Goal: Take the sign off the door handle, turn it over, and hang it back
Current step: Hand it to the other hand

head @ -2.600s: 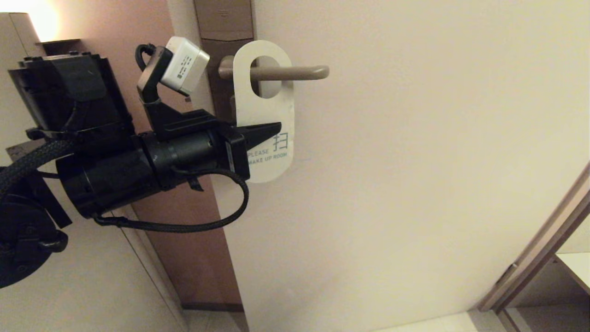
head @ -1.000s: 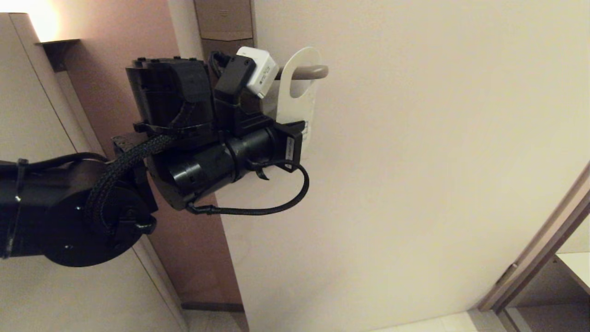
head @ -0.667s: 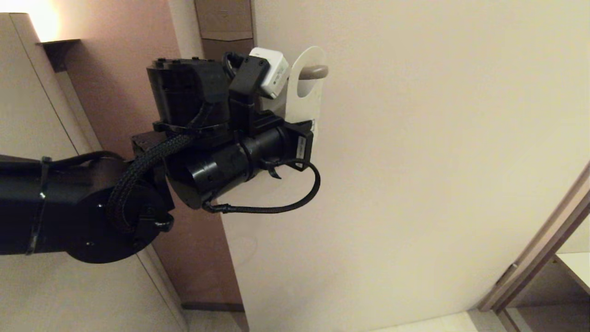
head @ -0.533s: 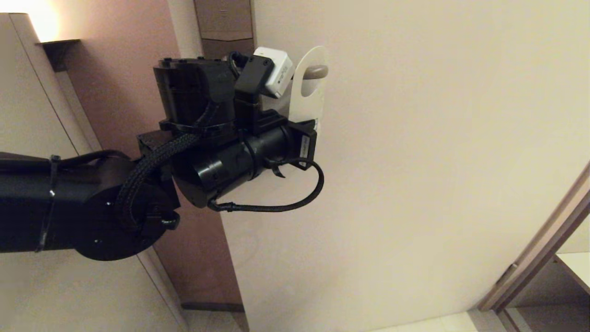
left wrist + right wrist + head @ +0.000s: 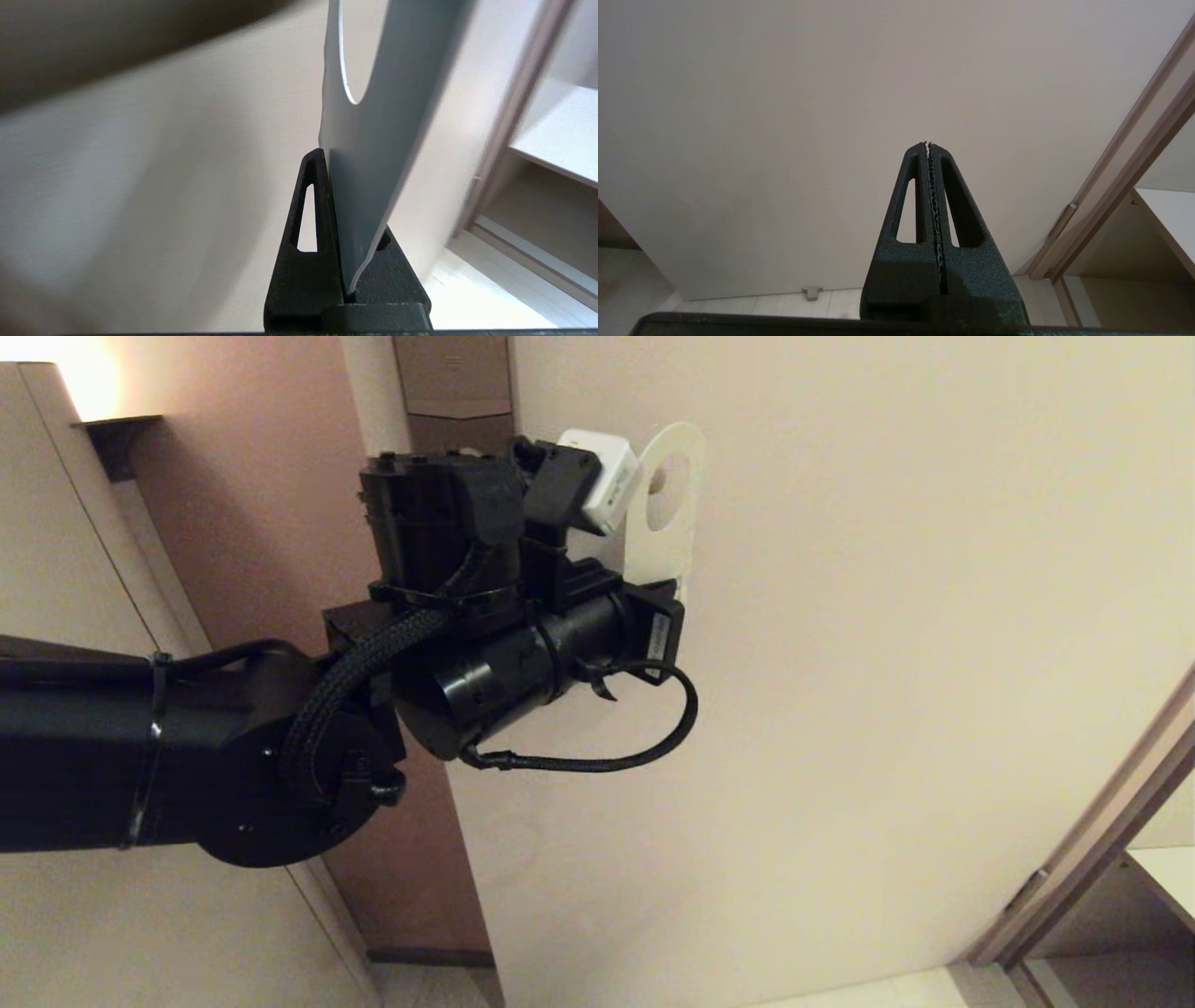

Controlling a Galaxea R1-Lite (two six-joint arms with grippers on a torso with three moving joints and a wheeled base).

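One sign (image 5: 373,154) pinched in left pincer (image 5: 343,219), right pincer (image 5: 930,144) pressed together, idle.

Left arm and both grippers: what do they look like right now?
Left arm: black, round housings, braided black cable looping beneath, a white camera box on its wrist. Left gripper and right gripper: matte black tapered fingers with slot cut-outs.

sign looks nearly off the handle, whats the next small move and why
Probably draw the sign a little further sideways, away from the lock side. The left claw is shut on its lower part, and the door handle tip shows only as a dot in the oval hole, so whether it has cleared is unclear; turning the sign comes after.
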